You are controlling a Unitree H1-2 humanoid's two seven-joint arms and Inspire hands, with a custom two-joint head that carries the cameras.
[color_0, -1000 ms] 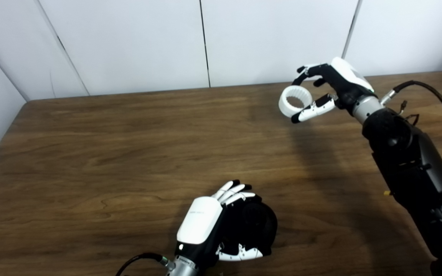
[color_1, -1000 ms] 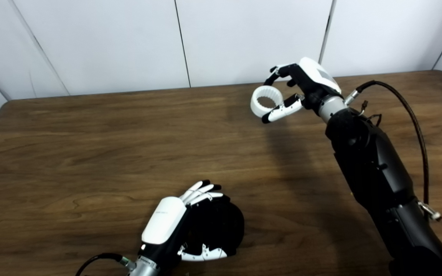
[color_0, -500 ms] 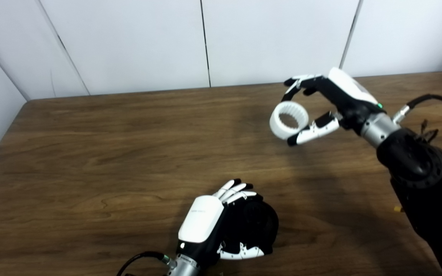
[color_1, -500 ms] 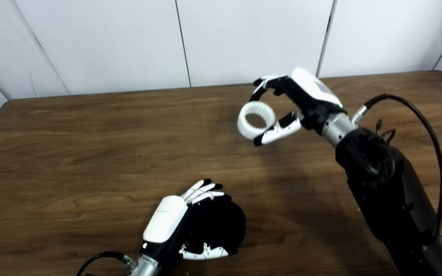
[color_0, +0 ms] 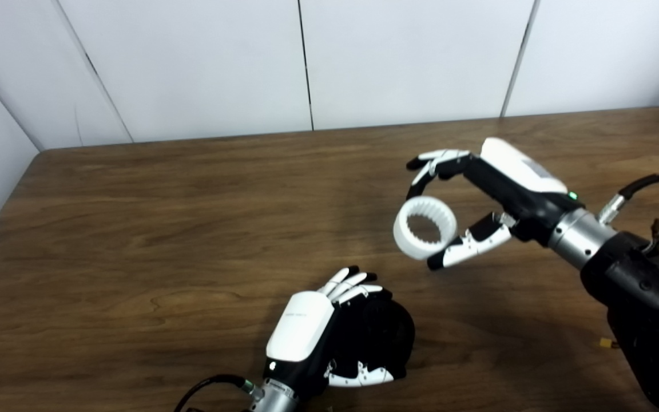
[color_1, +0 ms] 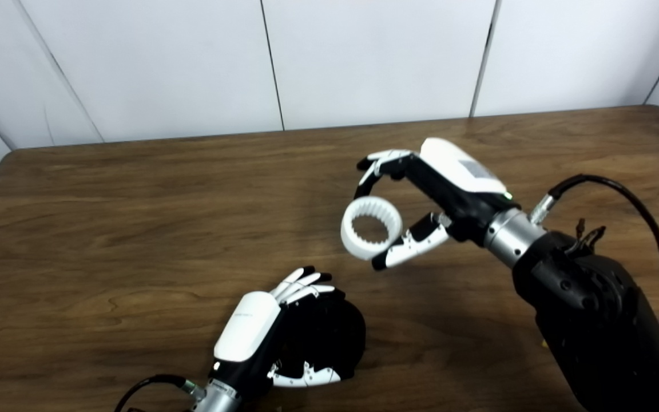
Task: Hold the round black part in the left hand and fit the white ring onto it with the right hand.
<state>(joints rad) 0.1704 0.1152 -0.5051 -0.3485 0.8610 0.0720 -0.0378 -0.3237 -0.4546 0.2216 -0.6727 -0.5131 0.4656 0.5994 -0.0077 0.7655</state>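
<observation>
A round black part point(color_0: 385, 335) sits low at the front of the wooden table point(color_0: 135, 229), and my left hand point(color_0: 329, 337) is shut around it, fingers over its top and thumb under its near edge. Above the table and to the right hangs a white ring point(color_0: 424, 227) with a toothed inner face, its opening turned toward the camera. My right hand point(color_0: 478, 200) is shut on the ring, fingers on its upper rim and thumb on its lower right. In the right eye view the white ring point(color_1: 371, 228) is up and right of the black part point(color_1: 338, 337), apart from it.
White wall panels point(color_0: 306, 57) stand behind the table's far edge. A black cable point(color_1: 610, 189) loops off my right forearm, and a small yellow bit point(color_0: 605, 343) lies on the table beside that arm.
My right hand has carried the white ring toward me and to the left, closer to my left hand. The left hand and the black part have stayed where they were.
</observation>
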